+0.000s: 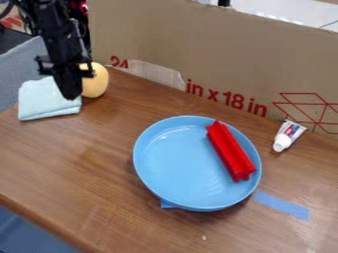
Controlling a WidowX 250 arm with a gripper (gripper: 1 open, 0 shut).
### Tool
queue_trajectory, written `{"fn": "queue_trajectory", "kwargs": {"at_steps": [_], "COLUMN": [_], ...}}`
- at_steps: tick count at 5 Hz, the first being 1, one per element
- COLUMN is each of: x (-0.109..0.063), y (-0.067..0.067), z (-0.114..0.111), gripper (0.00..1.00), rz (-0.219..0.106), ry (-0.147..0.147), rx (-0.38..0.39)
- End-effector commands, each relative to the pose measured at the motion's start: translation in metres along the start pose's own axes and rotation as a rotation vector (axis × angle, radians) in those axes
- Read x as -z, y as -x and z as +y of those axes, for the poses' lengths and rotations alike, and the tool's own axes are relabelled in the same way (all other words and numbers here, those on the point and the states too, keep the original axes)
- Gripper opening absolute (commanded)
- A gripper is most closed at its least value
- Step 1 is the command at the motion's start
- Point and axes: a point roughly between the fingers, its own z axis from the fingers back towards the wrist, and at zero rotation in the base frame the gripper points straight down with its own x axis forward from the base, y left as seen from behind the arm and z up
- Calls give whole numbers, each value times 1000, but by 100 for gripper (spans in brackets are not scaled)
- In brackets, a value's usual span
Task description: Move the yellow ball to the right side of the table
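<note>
Locating the yellow ball point(95, 81): seen up and left of the blue plate point(172, 158), well apart from it, on the table's point(79, 168) far-left part, close to the cardboard box point(224, 59).
Gripper point(67, 89): pointed down, fingers pressed together, set against the ball's left side; whether the ball is pinched cannot be told.
Light-blue cloth point(40, 101): laid farther left of the plate than the ball.
Red block point(231, 150): laid in the plate's right half.
White tube point(284, 135): placed right of the plate.
Blue tape point(282, 207): stuck by the plate's near-right edge.
</note>
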Motion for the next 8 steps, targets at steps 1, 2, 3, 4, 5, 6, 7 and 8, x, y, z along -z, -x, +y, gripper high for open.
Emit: {"fn": "queue_trajectory", "kwargs": {"at_steps": [1,2,3,4,5,6,7,8], "x": [-38,-32,-37,-40,-39,-44,-35,-29], "y": [2,5,5,10,5,-1,-19,-13], "z": [9,0,13,14,13,10,2,-7], "gripper": [0,0,0,0,0,0,0,0], "rz": [-103,-114,-126,-134,-140,-138,-122,-128], "ry": [-30,-36,-24,-17,-5,-10,-22,-17], "rx": [26,32,32,30,26,32,39,54]}}
